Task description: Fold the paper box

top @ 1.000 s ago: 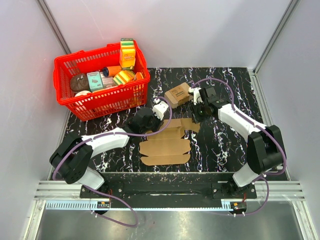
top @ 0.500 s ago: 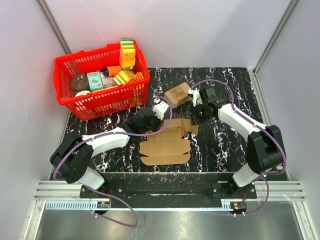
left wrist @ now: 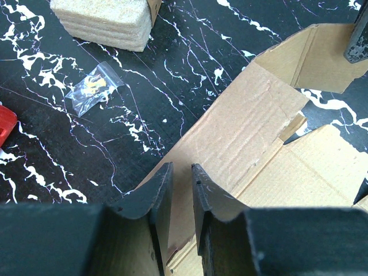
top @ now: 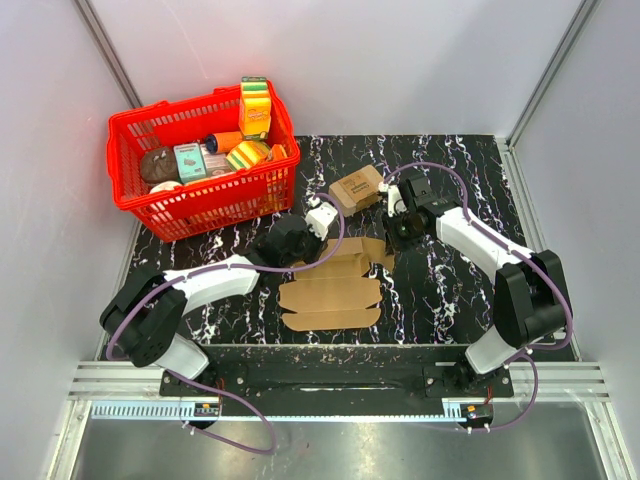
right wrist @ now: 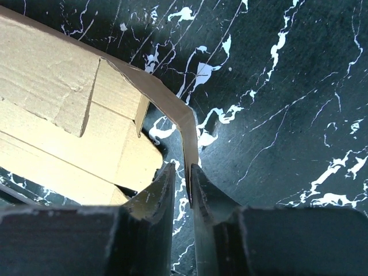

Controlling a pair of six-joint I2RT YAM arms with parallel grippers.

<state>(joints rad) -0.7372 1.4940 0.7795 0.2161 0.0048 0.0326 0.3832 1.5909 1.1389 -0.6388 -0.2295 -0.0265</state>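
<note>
The paper box (top: 330, 295) is a brown die-cut cardboard sheet lying mostly flat in the middle of the black marbled table. My left gripper (top: 306, 247) is at its far left edge. In the left wrist view its narrow-set fingers (left wrist: 181, 168) are shut on a raised cardboard panel (left wrist: 247, 132). My right gripper (top: 398, 232) is at the sheet's far right corner. In the right wrist view it (right wrist: 182, 167) pinches a thin flap (right wrist: 187, 123) seen edge-on, which stands up from the sheet (right wrist: 52, 86).
A red basket (top: 200, 190) full of groceries stands at the back left. A small printed cardboard box (top: 355, 188) sits just behind the sheet, and it also shows in the left wrist view (left wrist: 103, 20). A small clear plastic bag (left wrist: 92, 89) lies on the table near it.
My right gripper has moved slightly toward the front of the table with the flap, and the flap now looks shorter from above. The left arm has barely moved.
</note>
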